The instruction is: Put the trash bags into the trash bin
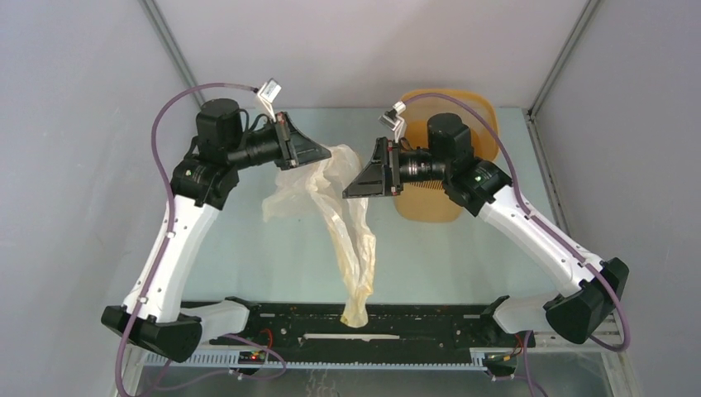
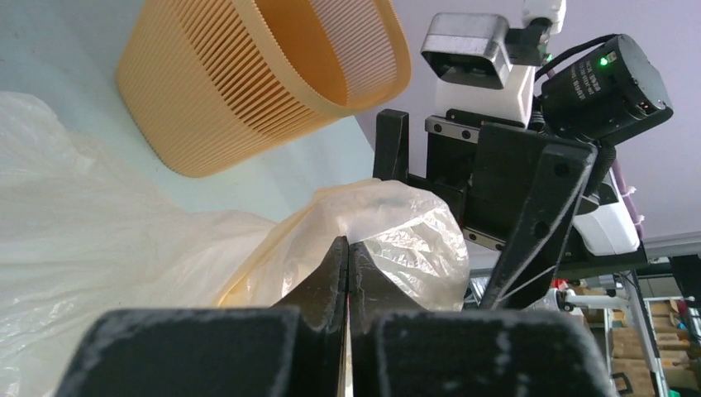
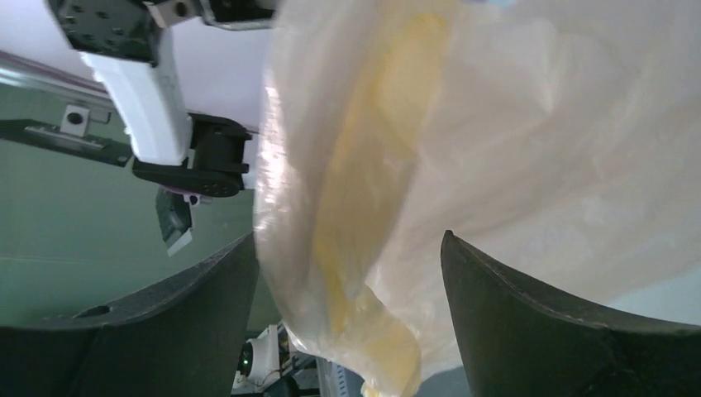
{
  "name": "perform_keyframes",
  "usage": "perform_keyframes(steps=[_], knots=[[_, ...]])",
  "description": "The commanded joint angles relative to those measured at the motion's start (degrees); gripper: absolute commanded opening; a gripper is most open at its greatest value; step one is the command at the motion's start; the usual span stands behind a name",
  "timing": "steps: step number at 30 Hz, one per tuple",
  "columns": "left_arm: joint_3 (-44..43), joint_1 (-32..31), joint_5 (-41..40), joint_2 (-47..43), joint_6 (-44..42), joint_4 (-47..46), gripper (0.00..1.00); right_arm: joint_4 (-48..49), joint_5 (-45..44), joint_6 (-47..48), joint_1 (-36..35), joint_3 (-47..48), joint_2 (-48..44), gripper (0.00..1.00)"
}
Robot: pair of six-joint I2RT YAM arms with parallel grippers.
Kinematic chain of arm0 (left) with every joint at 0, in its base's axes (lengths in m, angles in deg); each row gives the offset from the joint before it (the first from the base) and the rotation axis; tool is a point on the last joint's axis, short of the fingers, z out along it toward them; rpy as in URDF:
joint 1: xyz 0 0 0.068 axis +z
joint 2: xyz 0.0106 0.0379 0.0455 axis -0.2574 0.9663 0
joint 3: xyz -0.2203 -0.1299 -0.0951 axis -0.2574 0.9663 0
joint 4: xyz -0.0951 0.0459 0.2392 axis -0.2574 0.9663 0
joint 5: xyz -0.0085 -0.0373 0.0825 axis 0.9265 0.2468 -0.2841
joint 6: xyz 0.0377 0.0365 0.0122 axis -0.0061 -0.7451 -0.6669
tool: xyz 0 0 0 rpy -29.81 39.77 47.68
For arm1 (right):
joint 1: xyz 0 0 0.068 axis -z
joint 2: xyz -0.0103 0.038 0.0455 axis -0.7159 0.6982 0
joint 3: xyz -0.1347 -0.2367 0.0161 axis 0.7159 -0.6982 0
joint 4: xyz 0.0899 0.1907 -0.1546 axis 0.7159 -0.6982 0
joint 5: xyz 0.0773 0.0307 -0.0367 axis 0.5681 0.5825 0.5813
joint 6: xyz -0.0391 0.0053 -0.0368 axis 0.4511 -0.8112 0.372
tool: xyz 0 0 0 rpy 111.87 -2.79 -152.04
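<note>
Trailing down to the near edge of the table (image 1: 248,256), a crumpled pale-yellow trash bag (image 1: 331,207), its upper end pinched in the tightly closed left gripper (image 2: 347,248). Spread wide on either side of the same plastic, the right gripper (image 3: 347,273). Farther back, behind the right arm (image 1: 537,231), the trash bin (image 1: 430,208).

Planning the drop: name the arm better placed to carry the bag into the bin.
Right, probably: the right gripper, open, straddles the trash bag beside the trash bin; the left gripper, shut on the bag, is farther off.
</note>
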State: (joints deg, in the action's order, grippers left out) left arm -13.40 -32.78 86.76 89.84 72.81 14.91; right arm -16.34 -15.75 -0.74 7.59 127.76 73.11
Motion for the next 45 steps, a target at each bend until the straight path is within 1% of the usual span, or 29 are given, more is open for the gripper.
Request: perform_keyframes(steps=[1, 3, 5, 8, 10, 12, 14, 15, 16, 17, 19, 21, 22, 23, 26, 28, 31, 33, 35, 38, 40, 41, 42, 43, 44, 45], knots=[[3.3, -0.15, 2.64, -1.92, 3.76, -8.81, 0.0, 14.52, 4.15, -7.94, 0.59, -0.31, -2.48, 0.89], [4.25, -0.08, -0.12, -1.35, 5.24, -10.3, 0.0, 18.29, 6.1, -11.76, 0.98, -0.31, -2.21, 0.88], [3.83, 0.36, -3.74, 0.19, 5.85, -8.4, 0.0, 21.08, 6.11, -14.23, 0.39, -0.31, -2.64, 0.87], [2.38, 0.79, -5.32, 3.97, 7.07, -6.11, 0.0, 24.37, 5.55, -17.38, -0.03, -0.31, -3.45, 0.8], [2.63, 0.82, -6.08, 4.72, 7.25, -6.46, 0.0, 28.34, 5.65, -20.43, 1.66, -0.08, -3.81, 0.79], [2.93, 0.89, -6.86, 5.23, 7.55, -6.89, 0.0, 33.1, 6.34, -25.82, 4.37, 0.42, -3.24, 0.77], [2.47, 0.99, -5.38, 5.95, 9.01, -8.35, 0.0, 36.61, 7.18, -31.28, 6.6, 0.92, -2.25, 0.67], [2.33, 0.99, -4.43, 6.13, 9.88, -9.72, 0.0, 36.99, 7.91, -32.49, 7.03, 1.1, -1.72, 0.62], [2.17, 0.97, -3.82, 6.29, 10.49, -10.76, 0.0, 35.99, 8.51, -32.22, 7.09, 1.31, -1.37, 0.59], [1.65, 0.99, -3.45, 6.37, 10.73, -11.3, 0.0, 32.93, 8.88, -30.38, 7.1, 1.54, -1.29, 0.57], [0.59, 0.99, -2.63, 6.31, 10.77, -11.61, 0.0, 23.33, 8.88, -23.91, 7.73, 2.98, -1.78, 0.57], [0.62, 0.99, -2.04, 5.58, 10.77, -12.41, 0.0, 15.26, 7.8, -17.87, 9.47, 4.02, -2.77, 0.61], [0.86, 1.02, -1.8, 5.17, 10.76, -13.04, 0.0, 13.65, 7.57, -16.75, 10.41, 4.03, -3.19, 0.65], [1.04, 1.07, -1.62, 4.87, 10.81, -13.36, 0.0, 13.32, 7.77, -16.48, 11.3, 3.79, -3.44, 0.69], [1.31, 1.08, -0.39, 4.46, 13.56, -15.06, 0.0, 12.78, 9.74, -16.21, 12.37, 3.41, -3.14, 0.74], [2.03, 1.08, 0.93, 3.5, 16.7, -18.14, 0.0, 11.15, 9.97, -14.52, 11.66, 2.07, -3.34, 0.74], [1.94, 1.08, 1.37, 2.01, 16.86, -18.49, 0.0, 9.06, 9.35, -12.24, 9.6, 1.04, -3.69, 0.74], [2.65, 1.08, 1.73, 0.99, 16.5, -18.54, 0.0, 9.38, 8.68, -11.76, 8.56, 1.09, -3.82, 0.72], [2.95, 1.15, 2.48, 0.8, 15.36, -18.12, 0.0, 10.74, 8.37, -12.82, 8.38, 1.05, -3.6, 0.65], [1.6, 1.26, 3.59, 1.81, 15.33, -15.32, 0.0, 13.8, 8.83, -16.38, 8.22, 1.05, -3.13, 0.49], [0.36, 1.26, 5.04, 2.15, 15.17, -14.8, 0.0, 13.35, 7.78, -15.88, 7.56, 1.01, -3.12, 0.38], [-0.46, 1.32, 4.9, 2.01, 14.07, -13.46, 0.0, 12.05, 6.57, -15.29, 7.15, 1.0, -3.12, 0.31], [-1.36, 1.46, 4.35, 1.81, 12.69, -11.58, 0.0, 10.27, 5.06, -14.74, 7.03, 1.0, -3.0, 0.19], [-2.08, 1.59, 3.54, 1.59, 11.72, -9.8, 0.0, 8.33, 3.23, -14.62, 7.02, 1.03, -2.77, 0.13], [-2.31, 1.67, 2.9, 1.32, 11.29, -8.9, 0.0, 6.95, 1.62, -14.65, 7.07, 1.01, -2.51, 0.0], [-2.31, 1.89, 2.24, 0.96, 11.34, -8.52, 0.0, 6.01, 0.74, -15.05, 7.29, 1.0, -2.18, 0.0]])
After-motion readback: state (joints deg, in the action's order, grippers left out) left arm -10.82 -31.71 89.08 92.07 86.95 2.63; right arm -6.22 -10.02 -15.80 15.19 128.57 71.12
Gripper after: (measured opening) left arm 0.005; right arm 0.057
